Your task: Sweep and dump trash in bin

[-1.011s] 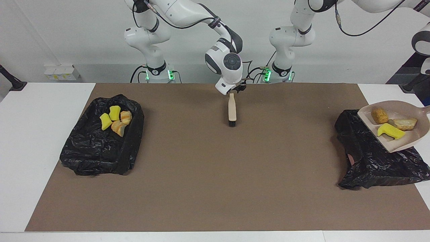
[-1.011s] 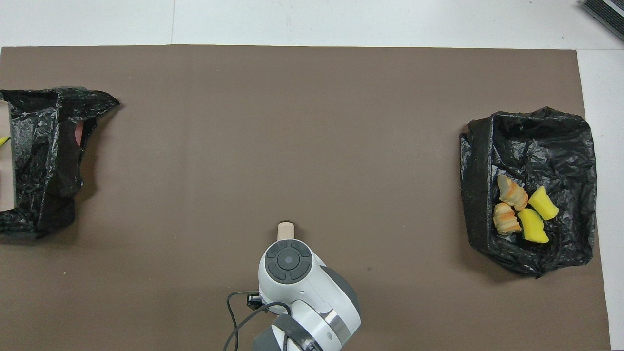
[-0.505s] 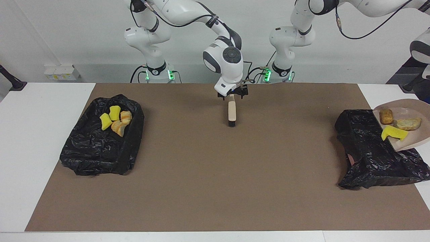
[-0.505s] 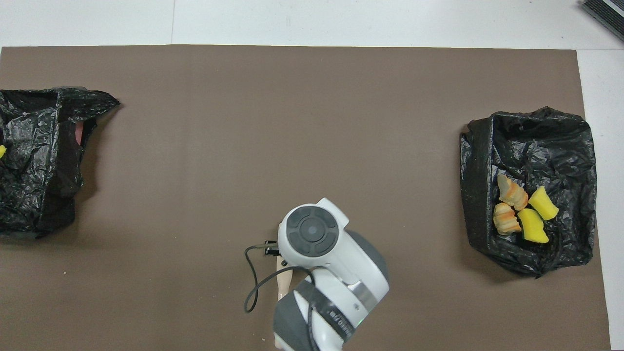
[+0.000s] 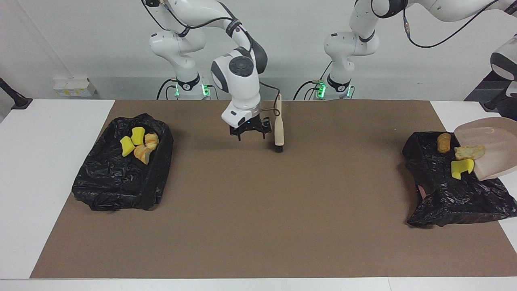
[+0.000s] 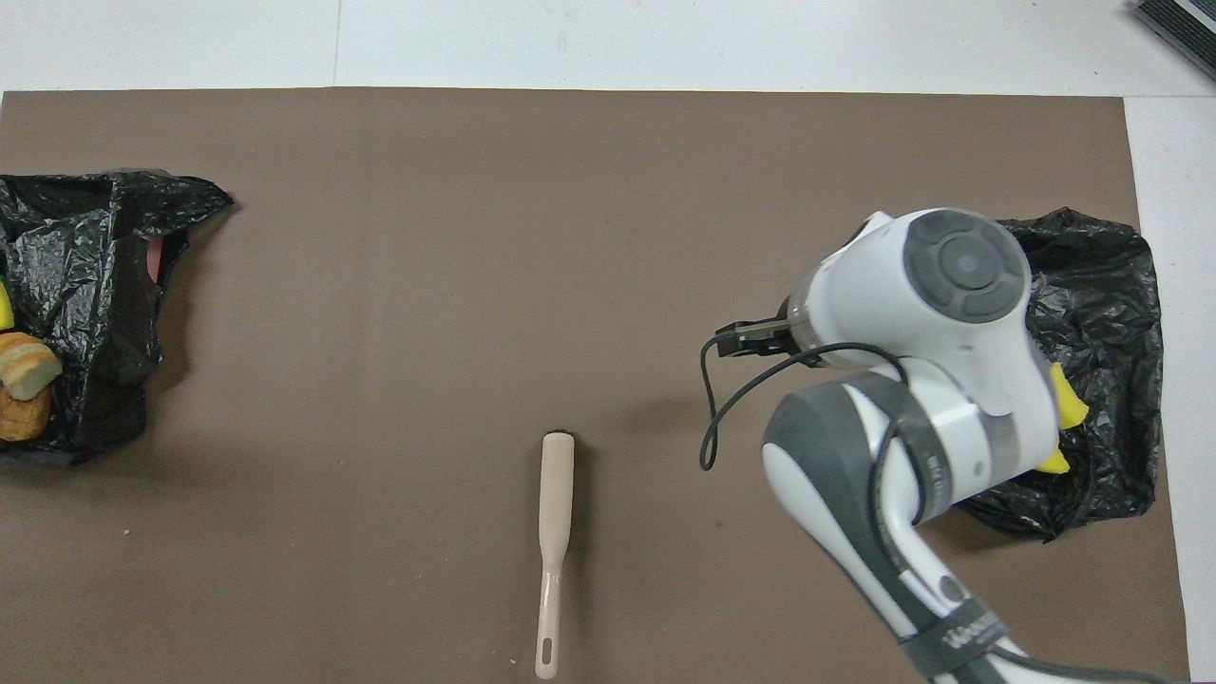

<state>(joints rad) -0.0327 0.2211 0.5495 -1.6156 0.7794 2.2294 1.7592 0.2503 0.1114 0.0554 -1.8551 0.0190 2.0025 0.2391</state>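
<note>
The beige dustpan hangs steeply tipped over the black-lined bin at the left arm's end. Its handle and my left gripper are out of view. Three scraps of trash are at its lip, over the bin: a brown chunk, a tan chunk and a yellow sponge bit. The overhead view shows bread chunks at that bin's edge. The brush lies flat on the mat. My right gripper hovers open and empty beside it.
A second black-lined bin sits at the right arm's end of the brown mat. It holds several yellow sponge and orange bread scraps. In the overhead view my right arm's wrist covers part of it.
My right gripper opened off the brush handle, rose and moved toward the right arm's end. The dustpan tipped steeper and its three scraps slid down to the lip over the bin.
</note>
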